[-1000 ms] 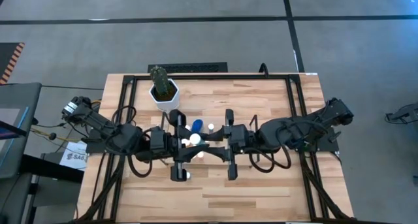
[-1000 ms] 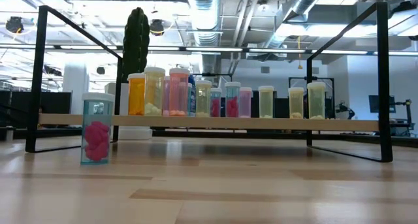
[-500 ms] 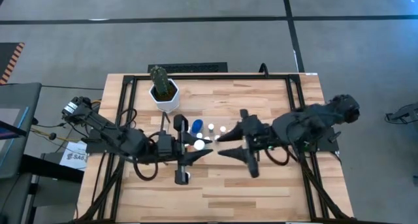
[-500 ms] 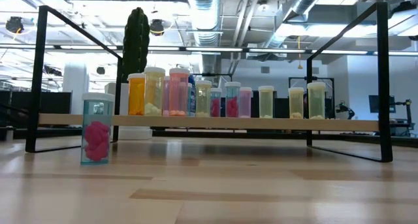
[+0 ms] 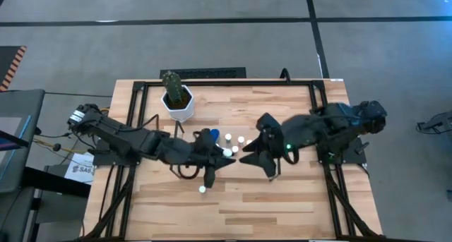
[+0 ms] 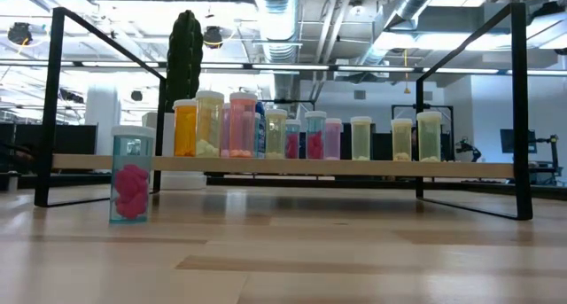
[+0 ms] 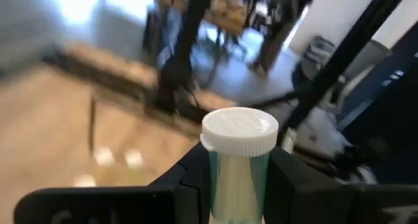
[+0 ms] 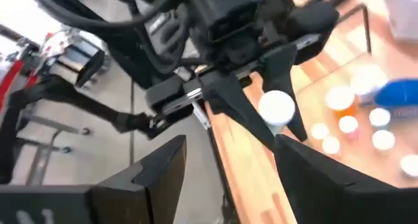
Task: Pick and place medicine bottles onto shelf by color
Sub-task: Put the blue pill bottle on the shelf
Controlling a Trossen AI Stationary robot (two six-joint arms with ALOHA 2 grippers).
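Observation:
My left gripper (image 5: 224, 157) is over the table's middle, shut on a white-capped medicine bottle (image 7: 238, 136), which also shows as a white cap (image 8: 276, 108) in the right wrist view. Just to its right my right gripper (image 5: 256, 156) stands open and faces it, with nothing between its fingers (image 8: 166, 165). The shelf (image 6: 283, 166) carries a row of bottles standing on their bases, among them a blue-capped one (image 5: 214, 135). One bottle with pink contents (image 6: 131, 174) stands on the table in front of the shelf. No gripper shows in the low view. My left gripper pinches the bottle's clear body (image 7: 236, 185) just below the white cap, between its two fingers (image 7: 290, 178). The fingers come roughly level from the table's left. The cap end stands up from between the fingers, and the bottle is lifted clear of the table.
A white pot with a cactus (image 5: 177, 99) stands at the far left of the table. A tall black frame (image 6: 518, 109) rises around the work area. A single white-capped bottle (image 5: 203, 189) stands near the table's front, with bare wood around it.
Both grippers met at the bottle over the table's middle. My right gripper has opened, let go, rolled and drawn back toward the right edge. My left gripper keeps the bottle, has rolled and tipped about, and has sunk a little.

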